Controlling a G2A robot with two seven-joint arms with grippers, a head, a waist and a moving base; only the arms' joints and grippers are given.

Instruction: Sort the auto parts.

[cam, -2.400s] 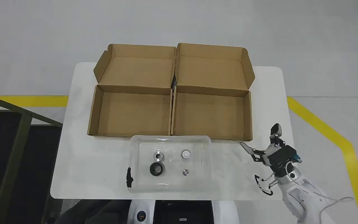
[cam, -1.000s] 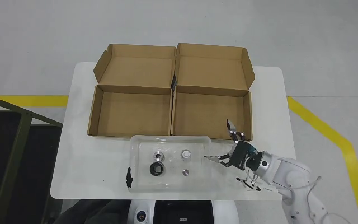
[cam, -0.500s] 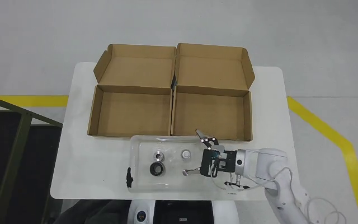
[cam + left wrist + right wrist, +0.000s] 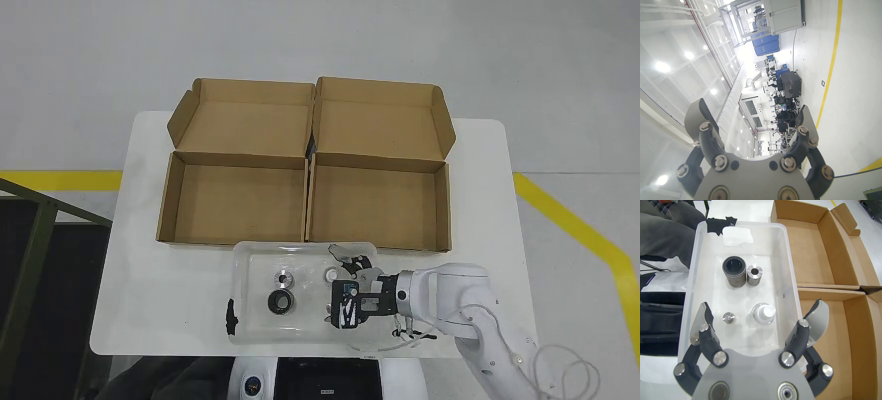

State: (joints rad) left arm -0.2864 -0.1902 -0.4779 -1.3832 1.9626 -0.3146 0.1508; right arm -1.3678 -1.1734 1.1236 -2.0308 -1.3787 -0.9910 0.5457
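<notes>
The right claw point(image 4: 762, 305) is spread wide over the clear plastic tub point(image 4: 789, 256), inside which the white capped plastic part point(image 4: 764, 313) is stood beside a small silver stud point(image 4: 728, 317), and the tub's rim could be struck by the outer finger on descent.

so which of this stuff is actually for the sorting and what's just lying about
Job: clear plastic bin; large dark cylindrical bearing; smaller steel bushing; small silver round stud; white plastic capped part; two open brown cardboard boxes; open right gripper.
Lying about: black tape scrap on the bin's rim; white table; yellow floor line.
</notes>
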